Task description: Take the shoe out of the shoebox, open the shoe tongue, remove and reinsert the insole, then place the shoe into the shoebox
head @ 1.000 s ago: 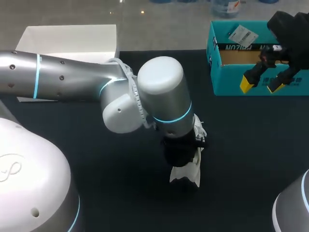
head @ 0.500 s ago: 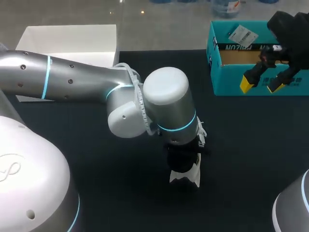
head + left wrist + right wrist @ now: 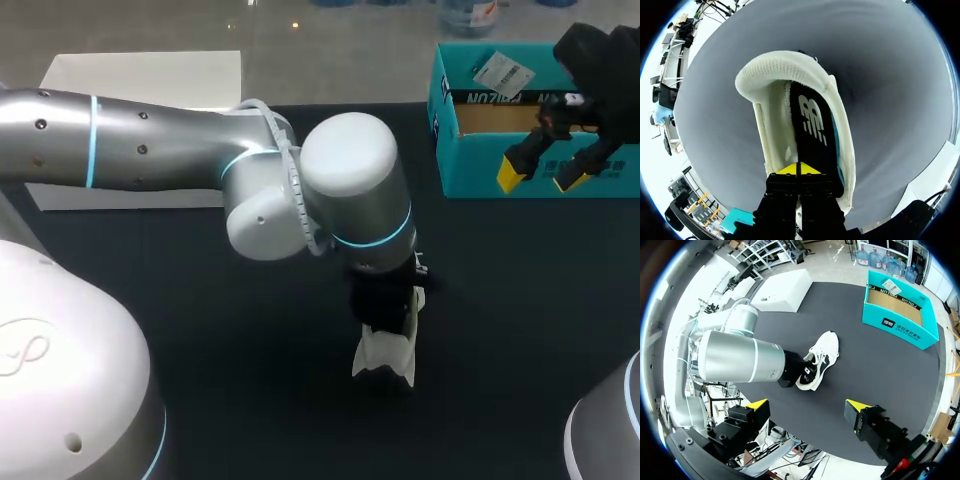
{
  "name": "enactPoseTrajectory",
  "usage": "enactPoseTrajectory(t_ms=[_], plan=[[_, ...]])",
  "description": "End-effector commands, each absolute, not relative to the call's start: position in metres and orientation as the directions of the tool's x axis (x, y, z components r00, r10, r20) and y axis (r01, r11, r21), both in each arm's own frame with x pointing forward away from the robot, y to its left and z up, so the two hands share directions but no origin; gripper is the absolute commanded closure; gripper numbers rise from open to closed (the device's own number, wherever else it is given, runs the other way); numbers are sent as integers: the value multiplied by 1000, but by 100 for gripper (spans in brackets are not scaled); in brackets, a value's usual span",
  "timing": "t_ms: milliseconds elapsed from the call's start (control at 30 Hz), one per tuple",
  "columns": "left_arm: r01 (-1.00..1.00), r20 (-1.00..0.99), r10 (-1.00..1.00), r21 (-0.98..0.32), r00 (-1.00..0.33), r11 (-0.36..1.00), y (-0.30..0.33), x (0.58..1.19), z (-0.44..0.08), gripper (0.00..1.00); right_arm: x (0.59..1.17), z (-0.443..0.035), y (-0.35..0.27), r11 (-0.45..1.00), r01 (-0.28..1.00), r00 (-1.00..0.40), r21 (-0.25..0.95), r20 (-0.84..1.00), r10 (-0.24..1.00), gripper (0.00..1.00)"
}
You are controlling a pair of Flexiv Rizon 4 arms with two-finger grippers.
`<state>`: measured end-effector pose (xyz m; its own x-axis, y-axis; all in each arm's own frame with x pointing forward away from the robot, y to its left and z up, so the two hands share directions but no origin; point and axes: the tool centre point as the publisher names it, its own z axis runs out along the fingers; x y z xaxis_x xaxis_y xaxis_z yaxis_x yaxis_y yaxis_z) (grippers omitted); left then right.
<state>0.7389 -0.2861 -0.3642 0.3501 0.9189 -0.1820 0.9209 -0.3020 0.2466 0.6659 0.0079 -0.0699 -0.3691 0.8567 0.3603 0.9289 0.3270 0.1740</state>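
**Fingers (image 3: 788, 170) pressed together inside the white knit shoe (image 3: 790, 75)**

Your left gripper (image 3: 798, 170) has moved a little, and more of the shoe shows under it now. I think it is starting to pull out the flat black insole (image 3: 812, 135). Its yellow tips meet toward the toe end of that insole. The shoe lies well apart from the teal cardboard shoebox (image 3: 480, 172). Your right gripper (image 3: 542, 172) hangs by that box, fingers spread.

The desk (image 3: 520, 330) has a plain, matte black top. Its far edge runs straight across the head view. Light falls evenly over it.
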Motion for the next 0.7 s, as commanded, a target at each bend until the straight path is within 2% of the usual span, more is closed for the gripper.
enactPoseTrajectory(t_ms=[33, 300, 333, 367, 400, 467, 600, 633, 667, 700], plan=[[918, -182, 919, 263, 350, -298, -285, 746, -366, 100, 668, -70, 9, 328, 930, -368, 169, 360, 857, 0], [913, -170, 925, 297, 339, -279, -282, 756, -369, 100, 668, -70, 9, 328, 930, -368, 169, 360, 857, 0], [913, -170, 926, 298, 338, -279, -281, 757, -368, 91, 668, -70, 9, 328, 930, -368, 169, 360, 857, 0], [913, -170, 926, 299, 337, -277, -280, 758, -367, 65, 668, -70, 9, 328, 930, -368, 169, 360, 857, 0], [913, -170, 927, 301, 336, -275, -279, 759, -366, 59, 668, -70, 9, 328, 930, -368, 169, 360, 857, 0], [914, -173, 929, 305, 329, -267, -277, 760, -365, 59, 668, -70, 9, 328, 930, -368, 169, 360, 857, 0], [918, -177, 931, 302, 320, -258, -273, 761, -364, 51, 668, -70, 9, 328, 930, -368, 169, 360, 857, 0], [918, -179, 931, 301, 319, -257, -272, 760, -364, 47, 668, -70, 9, 328, 930, -368, 169, 360, 857, 0], [919, -180, 931, 300, 319, -257, -272, 760, -363, 37, 668, -70, 9, 328, 930, -368, 169, 360, 857, 0], [919, -182, 930, 301, 319, -256, -271, 759, -362, 38, 668, -70, 9, 328, 930, -368, 169, 360, 857, 0]])
